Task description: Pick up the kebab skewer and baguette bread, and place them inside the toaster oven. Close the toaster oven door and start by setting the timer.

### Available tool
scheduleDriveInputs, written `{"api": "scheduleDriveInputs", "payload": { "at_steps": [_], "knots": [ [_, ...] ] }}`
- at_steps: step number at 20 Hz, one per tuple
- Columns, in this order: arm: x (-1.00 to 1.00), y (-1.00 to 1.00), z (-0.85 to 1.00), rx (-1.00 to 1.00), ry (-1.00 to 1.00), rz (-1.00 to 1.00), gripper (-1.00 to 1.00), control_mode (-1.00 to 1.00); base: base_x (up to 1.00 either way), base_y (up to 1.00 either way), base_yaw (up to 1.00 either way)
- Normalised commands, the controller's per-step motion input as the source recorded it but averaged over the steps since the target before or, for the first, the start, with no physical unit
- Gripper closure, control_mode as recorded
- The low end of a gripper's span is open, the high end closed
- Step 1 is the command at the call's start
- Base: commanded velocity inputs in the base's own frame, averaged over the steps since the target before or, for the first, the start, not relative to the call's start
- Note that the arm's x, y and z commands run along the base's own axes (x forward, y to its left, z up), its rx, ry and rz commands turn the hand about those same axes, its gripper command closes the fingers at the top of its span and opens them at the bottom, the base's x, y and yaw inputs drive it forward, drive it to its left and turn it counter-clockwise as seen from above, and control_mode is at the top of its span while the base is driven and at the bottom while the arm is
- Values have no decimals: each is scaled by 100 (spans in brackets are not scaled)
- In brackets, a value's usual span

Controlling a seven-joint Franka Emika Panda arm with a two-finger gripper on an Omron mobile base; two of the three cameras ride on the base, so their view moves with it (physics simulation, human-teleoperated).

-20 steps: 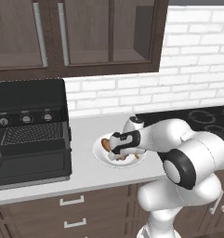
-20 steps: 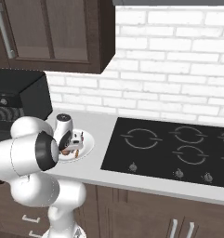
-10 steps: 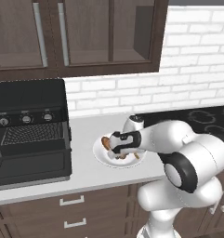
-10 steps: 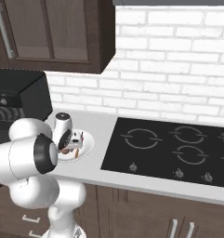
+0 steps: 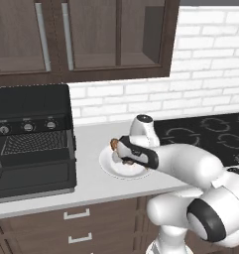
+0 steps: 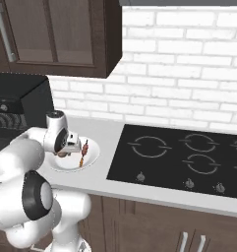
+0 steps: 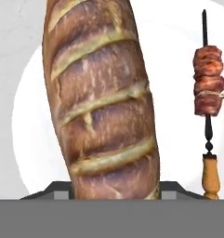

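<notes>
Lifted slightly since before, claw (image 5: 122,155) pinches baguette bread (image 7: 102,100); hand view reveals kebab skewer (image 7: 208,100) on plate (image 7: 178,153).

No readable text, labels or numbers anywhere — nothing legible on any surface.

The robot's arm (image 5: 200,173) was built of glossy white, rounded shell segments that swelled into bulbous housings at each joint. A light grey disc with a black ring capped the big joint nearest the left base camera, and a matching dark band wrapped the joint closest to the right base camera. The wrist ended in a short white cylinder with a grey circular cap. The hand (image 5: 136,156) was a mostly white, elongated block with black sides and a rounded end. No cables, screws or lettering could be made out.
</notes>
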Motion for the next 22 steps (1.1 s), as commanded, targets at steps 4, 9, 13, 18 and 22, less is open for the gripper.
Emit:
{"api": "scheduleDriveInputs", "payload": {
  "at_steps": [4,9,13,18,22],
  "knots": [
    [-32,54,19,0,0,-24,100,-100,0,0,0],
    [-18,76,14,0,0,-17,100,-100,0,0,0],
    [-7,69,14,0,1,-16,100,-100,0,0,0],
    [0,59,11,0,0,-9,100,-100,0,0,0],
    [0,41,0,0,0,0,100,-100,0,0,0]
  ]
}}
